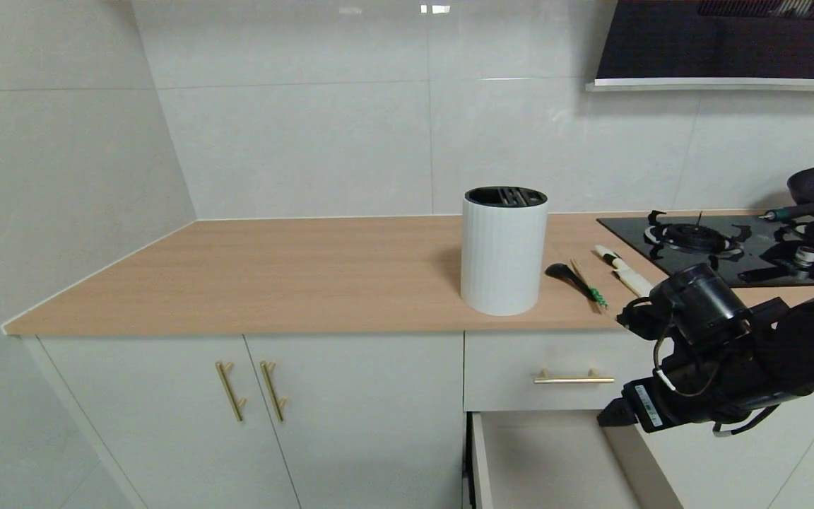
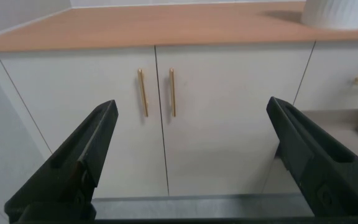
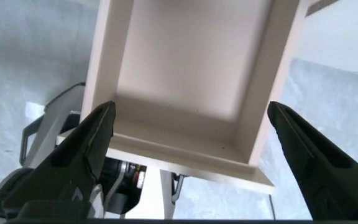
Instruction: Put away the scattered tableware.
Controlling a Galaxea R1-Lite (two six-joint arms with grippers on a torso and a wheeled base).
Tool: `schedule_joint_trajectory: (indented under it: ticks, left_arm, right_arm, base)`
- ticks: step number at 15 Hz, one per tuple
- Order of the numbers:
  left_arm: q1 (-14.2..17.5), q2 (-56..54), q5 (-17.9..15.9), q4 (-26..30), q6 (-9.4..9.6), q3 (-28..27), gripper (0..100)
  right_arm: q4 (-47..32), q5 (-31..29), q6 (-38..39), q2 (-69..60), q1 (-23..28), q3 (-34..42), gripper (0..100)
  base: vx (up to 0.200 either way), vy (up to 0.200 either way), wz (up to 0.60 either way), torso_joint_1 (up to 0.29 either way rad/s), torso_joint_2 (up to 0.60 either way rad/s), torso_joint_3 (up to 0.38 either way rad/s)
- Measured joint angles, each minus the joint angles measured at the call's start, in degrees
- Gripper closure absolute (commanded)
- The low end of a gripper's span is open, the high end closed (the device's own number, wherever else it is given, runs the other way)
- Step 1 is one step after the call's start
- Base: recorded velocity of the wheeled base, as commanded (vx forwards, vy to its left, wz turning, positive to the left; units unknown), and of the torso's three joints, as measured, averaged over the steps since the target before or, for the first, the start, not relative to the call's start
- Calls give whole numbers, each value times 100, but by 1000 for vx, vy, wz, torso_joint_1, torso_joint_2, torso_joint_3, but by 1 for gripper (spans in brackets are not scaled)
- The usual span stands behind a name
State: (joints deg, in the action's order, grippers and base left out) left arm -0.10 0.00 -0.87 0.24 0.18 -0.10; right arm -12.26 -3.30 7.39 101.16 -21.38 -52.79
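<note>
Because the drawer [image 1: 548,459] stands open at six o'clock, probably to receive tableware, the right gripper [image 3: 189,112] hangs above it, fingers spread and empty. The left gripper [image 2: 191,106], fingers likewise spread, faces the cupboard doors [image 2: 157,93] at the drawer's nine o'clock, seemingly parked clear. Farther back on the desk [image 1: 273,276], a black spoon [image 1: 559,271], chopsticks [image 1: 598,304] and a pale-handled utensil [image 1: 622,272] lie at three o'clock of the white holder [image 1: 504,251], not yet collected.
</note>
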Motion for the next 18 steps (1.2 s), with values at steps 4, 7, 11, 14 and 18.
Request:
schedule_joint_trajectory:
  ticks: [4, 7, 11, 14, 18]
  left_arm:
    - [2, 0, -2, 2, 0, 0, 0]
    - [-1, 0, -2, 2, 0, 0, 0]
    - [0, 0, -2, 0, -2, 0, 0]
    - [0, 0, -2, 2, -2, 0, 0]
    - [0, 0, -2, 0, 0, 0, 0]
  right_arm:
    - [386, -66, -2, 0, 0, 33, 0]
    - [758, -160, -30, 38, 165, -495, 0]
    - [677, -304, -33, 501, 450, -1804, 0]
    - [817, -572, -33, 973, 667, -2409, 0]
    - [850, -616, 9, 1548, 948, -2886, 0]
  base:
    - [0, 0, 0, 33, -70, -42]
    - [0, 0, 0, 0, 0, 0]
    - [0, 0, 0, 0, 0, 0]
    - [0, 0, 0, 0, 0, 0]
    - [0, 0, 0, 0, 0, 0]
